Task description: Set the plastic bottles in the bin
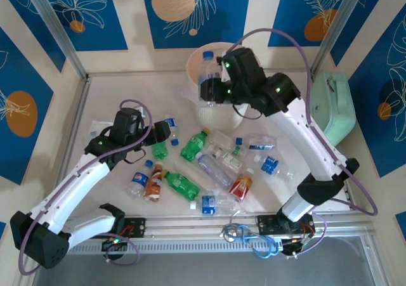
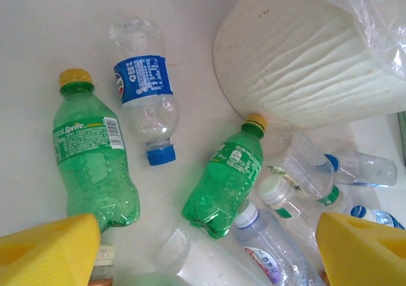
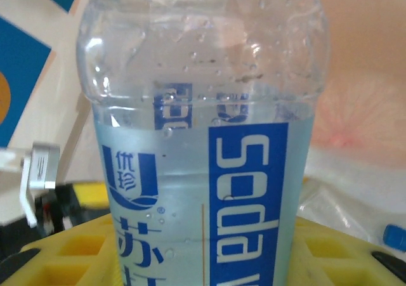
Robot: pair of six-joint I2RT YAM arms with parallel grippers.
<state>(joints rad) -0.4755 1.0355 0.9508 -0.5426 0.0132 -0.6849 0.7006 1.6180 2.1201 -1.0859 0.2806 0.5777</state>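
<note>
My right gripper (image 1: 212, 91) is shut on a clear soda bottle (image 1: 208, 70) with a blue cap and holds it upright over the left rim of the pale bin (image 1: 214, 47). In the right wrist view its blue-and-white label (image 3: 203, 172) stands between my yellow fingers (image 3: 76, 248). Several plastic bottles lie on the table in front of the bin: green ones (image 1: 193, 145) (image 1: 182, 184), a red-labelled one (image 1: 241, 186) and clear ones (image 1: 269, 165). My left gripper (image 1: 166, 132) (image 2: 206, 254) hovers open above them, over a green Sprite bottle (image 2: 225, 178) beside a blue-labelled clear one.
A mint-green case (image 1: 333, 105) stands at the right edge, behind the right arm. Loose cables (image 1: 250, 238) lie along the front rail. The Sprite bottle (image 2: 95, 159) under my left gripper and the blue-labelled clear bottle (image 2: 144, 89) lie left of the pile.
</note>
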